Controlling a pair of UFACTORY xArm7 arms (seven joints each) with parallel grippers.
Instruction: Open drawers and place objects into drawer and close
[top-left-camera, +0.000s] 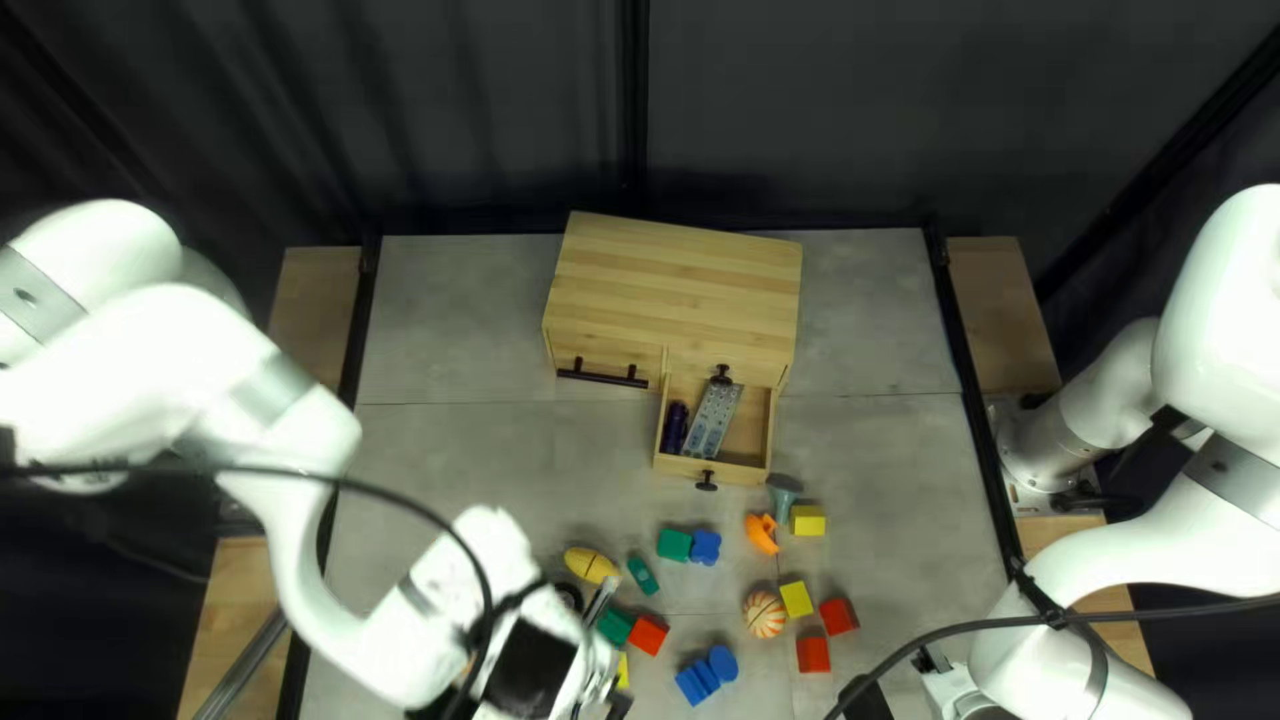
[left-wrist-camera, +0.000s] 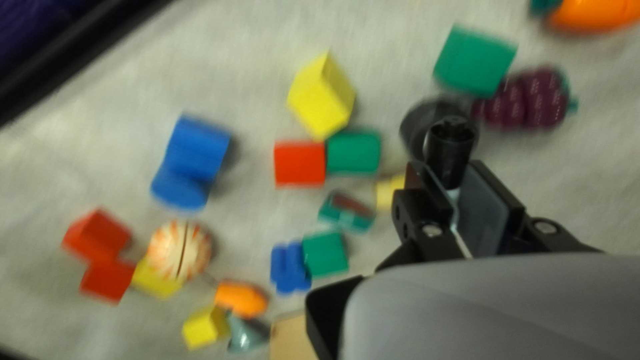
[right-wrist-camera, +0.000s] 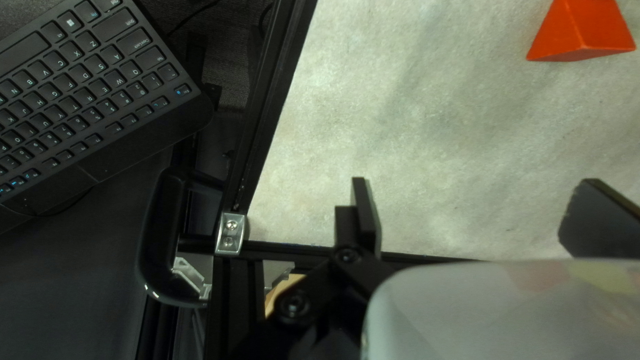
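Left wrist view, left end effector (left-wrist-camera: 452, 168): fingers close together, apparently clamped on a black cylinder (left-wrist-camera: 452, 157) with a ribbed end.
Cylinder's long axis: roughly along the fingers, ribbed end out past their tips.
Ahead of the fingertips: purple grape-like toy (left-wrist-camera: 533, 100) against a green block (left-wrist-camera: 475, 60).
Beside the fingers: red block (left-wrist-camera: 300, 163) and, farther out, a striped orange-and-cream ball (left-wrist-camera: 179, 250).
Back beside the gripper links: pale wood corner (left-wrist-camera: 290, 337), likely the drawer front.
Right wrist view, right end effector (right-wrist-camera: 473, 200): fingers wide apart, nothing between them.
Ahead of it: red triangular prism (right-wrist-camera: 583, 33) on the tabletop (right-wrist-camera: 400, 120).
Writing: a black keyboard (right-wrist-camera: 80, 93), off the tabletop's edge, has printed key legends; no label shows on the cylinder.
Top left view, open drawer (top-left-camera: 734, 470): away from the left end effector, toward the far edge and to its right; long axis from cabinet (top-left-camera: 674, 280) to round knob (top-left-camera: 707, 480).
In the drawer: pale grey slab (top-left-camera: 714, 419) and, beside it, a dark purple thing (top-left-camera: 675, 427).
Nearer arm: left.
Next move, judged: lift and carry right and far-ward, clear the drawer's front wall, then lower into the bare side beyond the slab.
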